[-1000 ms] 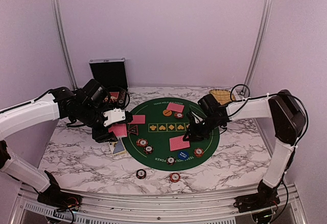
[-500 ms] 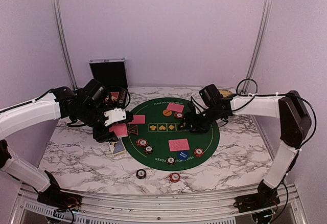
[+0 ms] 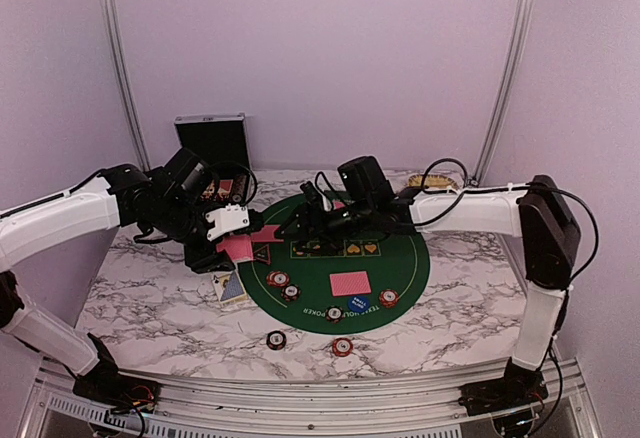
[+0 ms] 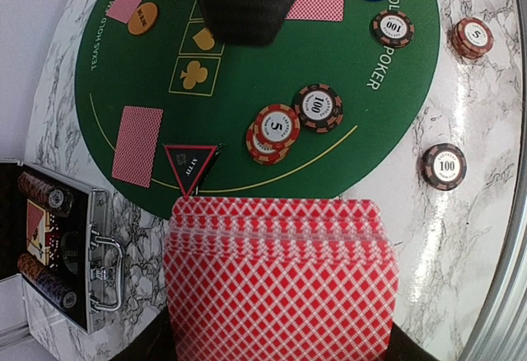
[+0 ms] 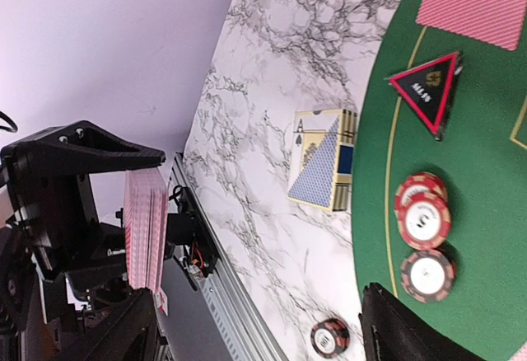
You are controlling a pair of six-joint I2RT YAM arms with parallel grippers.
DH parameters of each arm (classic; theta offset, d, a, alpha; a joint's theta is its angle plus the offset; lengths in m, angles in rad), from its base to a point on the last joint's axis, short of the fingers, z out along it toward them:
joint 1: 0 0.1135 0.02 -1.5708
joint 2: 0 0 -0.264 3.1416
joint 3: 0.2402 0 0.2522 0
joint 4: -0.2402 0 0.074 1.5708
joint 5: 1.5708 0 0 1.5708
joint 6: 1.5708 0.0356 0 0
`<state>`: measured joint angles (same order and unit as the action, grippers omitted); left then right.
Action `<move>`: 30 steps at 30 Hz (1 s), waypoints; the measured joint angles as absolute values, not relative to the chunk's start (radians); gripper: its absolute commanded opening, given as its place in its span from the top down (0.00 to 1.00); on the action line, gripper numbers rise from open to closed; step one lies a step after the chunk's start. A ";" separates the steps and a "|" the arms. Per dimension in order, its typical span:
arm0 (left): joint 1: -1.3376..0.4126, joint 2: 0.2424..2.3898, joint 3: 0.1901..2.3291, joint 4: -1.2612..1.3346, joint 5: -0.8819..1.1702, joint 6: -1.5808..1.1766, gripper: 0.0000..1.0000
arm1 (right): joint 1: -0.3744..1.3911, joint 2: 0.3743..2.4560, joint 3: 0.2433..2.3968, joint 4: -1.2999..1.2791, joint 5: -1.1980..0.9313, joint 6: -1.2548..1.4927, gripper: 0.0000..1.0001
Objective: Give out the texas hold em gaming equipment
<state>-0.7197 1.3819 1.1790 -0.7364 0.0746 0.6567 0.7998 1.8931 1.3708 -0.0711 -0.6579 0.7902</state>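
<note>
Card deck (image 4: pixel 280 278): pinched in left claw (image 3: pixel 232 238), held over the desk (image 3: pixel 150 298) at the green mat's (image 3: pixel 405 258) left edge. Right claw (image 3: pixel 296 224): spread, near the deck. On mat: single cards (image 3: pixel 350 283), chips (image 4: pixel 277 133), triangular marker (image 4: pixel 191 166).

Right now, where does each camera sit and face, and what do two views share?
Top external: above and behind the robot, facing down at the green mat; both arms show.
Left wrist: on the left arm, looking down over the card deck held by the left gripper.
Right wrist: on the right arm, facing the table's left side; the right gripper's open fingers show.
Both wrist views share the triangular marker.
</note>
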 measured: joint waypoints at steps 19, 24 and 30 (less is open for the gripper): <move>-0.720 1.387 1.181 -0.737 0.078 0.658 1.00 | 0.904 2.112 1.474 0.302 -0.752 1.037 0.15; -0.720 1.387 1.180 -0.737 0.078 0.659 1.00 | 0.915 2.162 1.506 0.339 -0.762 1.065 0.15; -0.720 1.388 1.171 -0.737 0.078 0.659 1.00 | 0.930 2.223 1.570 0.366 -0.780 1.086 0.15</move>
<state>-0.7197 1.3880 1.1709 -0.7372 0.0776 0.6594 0.9302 2.2234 1.5696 0.3660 -0.7799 1.0859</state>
